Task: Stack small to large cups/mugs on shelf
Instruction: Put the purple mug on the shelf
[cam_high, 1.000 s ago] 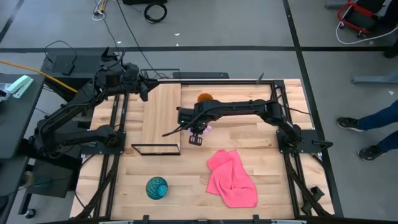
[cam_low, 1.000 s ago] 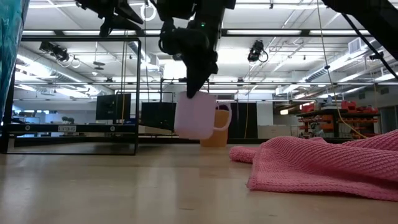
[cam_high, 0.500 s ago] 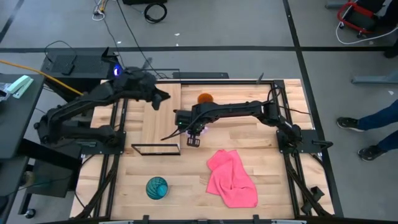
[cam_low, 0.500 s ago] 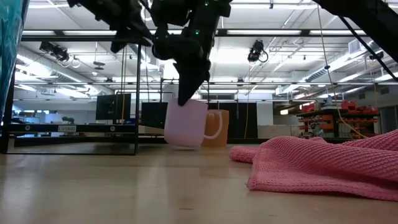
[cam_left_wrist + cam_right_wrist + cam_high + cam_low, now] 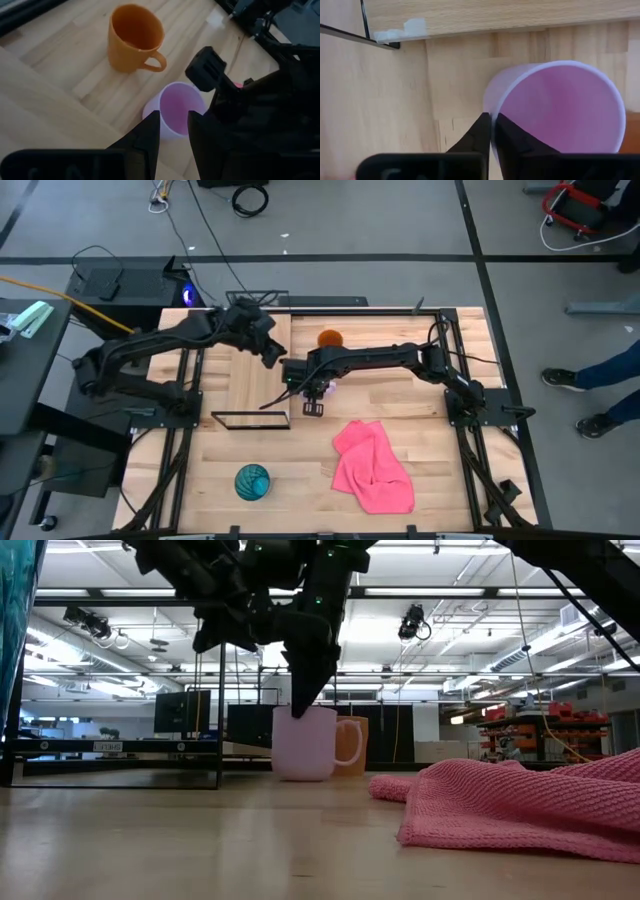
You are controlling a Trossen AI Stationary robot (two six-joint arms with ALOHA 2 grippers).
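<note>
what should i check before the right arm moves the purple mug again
1. Right hand pinching the purple mug rim, one finger inside, one outside: ok.
2. Mug upright, base seemingly on the table in the low view: ok.
3. Left hand clear of the mug: ok, its slightly parted fingers are well above the rim.
4. Orange mug apart from the purple one: ok.
5. Shelf board free for placing: cannot tell, the left arm covers part of it.

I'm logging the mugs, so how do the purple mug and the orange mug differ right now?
The purple mug is pale and has the right gripper shut on its rim; the orange mug is bright and stands free. Both are upright on the table, each with a handle.
</note>
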